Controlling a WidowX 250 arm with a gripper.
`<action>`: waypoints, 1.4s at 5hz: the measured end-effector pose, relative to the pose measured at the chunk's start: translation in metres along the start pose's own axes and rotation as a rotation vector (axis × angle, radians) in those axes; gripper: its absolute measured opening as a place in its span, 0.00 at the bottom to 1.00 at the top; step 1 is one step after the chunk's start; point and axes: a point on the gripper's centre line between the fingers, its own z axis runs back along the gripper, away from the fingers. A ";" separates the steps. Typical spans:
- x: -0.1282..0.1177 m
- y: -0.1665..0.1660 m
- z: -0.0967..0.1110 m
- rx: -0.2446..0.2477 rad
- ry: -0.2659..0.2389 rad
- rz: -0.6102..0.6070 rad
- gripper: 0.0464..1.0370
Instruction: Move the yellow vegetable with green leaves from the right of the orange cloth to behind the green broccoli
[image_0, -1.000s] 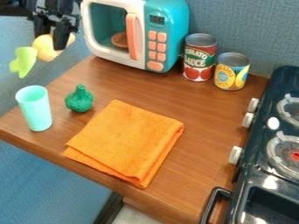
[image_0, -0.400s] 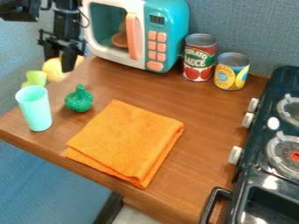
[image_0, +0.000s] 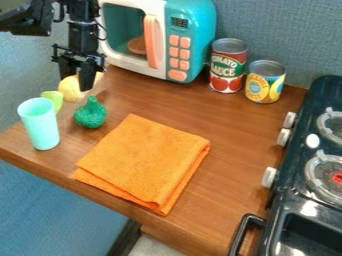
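My gripper (image_0: 78, 81) grasps the yellow-and-green toy (image_0: 69, 90) between its fingers, and descending too steeply could bump the dark green toy vegetable (image_0: 91, 114) below the gripper, or the toy's protruding end could tip the cup (image_0: 41, 127) farther off.

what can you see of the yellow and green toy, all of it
The yellow and green toy has a rounded yellow body and a light green end, smooth like plastic. The pincer holds and partly covers the yellow; the green end points lower left, partly hidden by the mint cup. Whether those touch is unclear.
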 end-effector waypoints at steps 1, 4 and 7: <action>0.007 -0.012 -0.014 -0.002 0.024 -0.023 0.53; 0.005 -0.022 -0.019 -0.030 -0.002 -0.005 0.97; -0.026 -0.026 0.048 0.017 -0.202 -0.023 0.97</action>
